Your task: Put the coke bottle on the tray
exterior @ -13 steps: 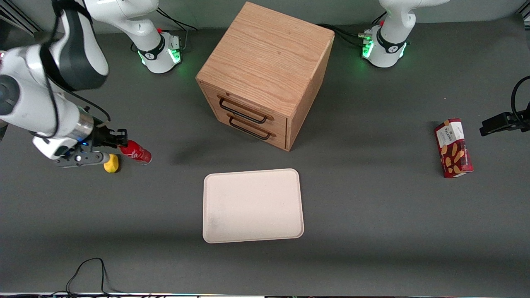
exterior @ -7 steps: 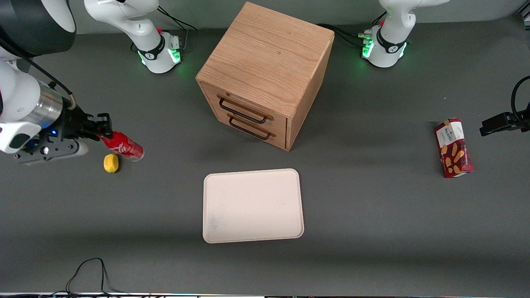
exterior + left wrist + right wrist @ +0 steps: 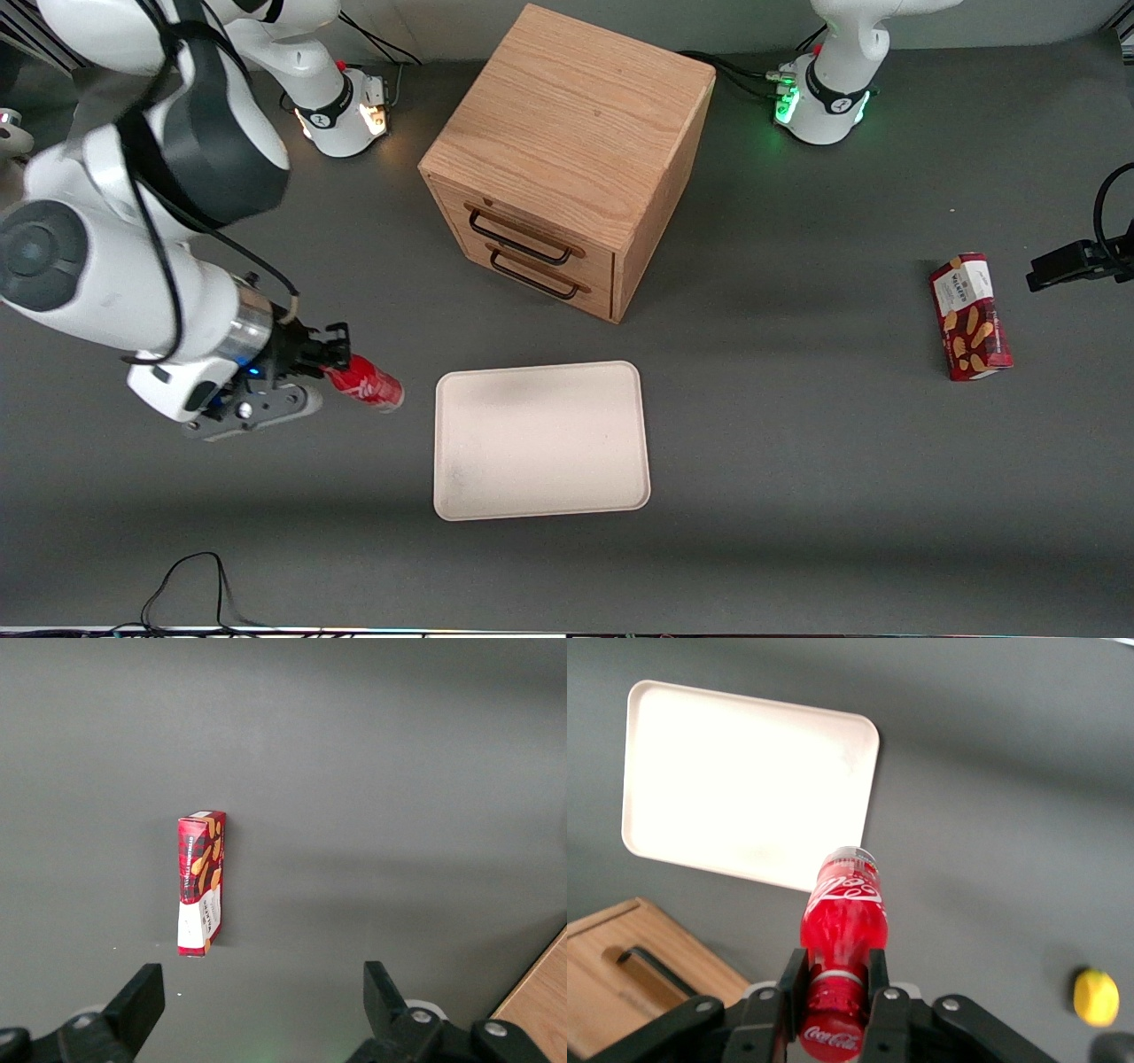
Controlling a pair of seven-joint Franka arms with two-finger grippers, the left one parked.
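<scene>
while the gripper (image 3: 330, 361) carries the coke bottle (image 3: 368, 387) above the dark table (image 3: 797, 461), the job looks roughly half done; the fingers (image 3: 877, 967) are closed narrowly on the bottle's neck just below its red cap, so the pickup is complete; the bottle hangs off the table surface, tipped so its base points toward the tray (image 3: 540, 439); in the front view the bottle sits just beside the tray's edge on the working arm's end, not yet over it.

what is left, judging from this: carry the bottle over the tray, lower it onto the plain cream surface, and let go; the tray holds nothing so far.

a wooden cabinet (image 3: 567, 155) with two drawers stands farther from the front camera than the tray; a red snack box (image 3: 970, 316) lies well apart, toward the parked arm's end of the table; a small yellow fruit (image 3: 1096, 997), probably a lemon, shows in the right wrist view lying on the table.

hard to make out: in the front view the arm's bulk covers the yellow fruit entirely, and the bottle's cap is tucked between the fingers; how high the bottle hangs above the table cannot be told; in the right wrist view the cabinet is cut off at the frame's edge, showing only one handle.
</scene>
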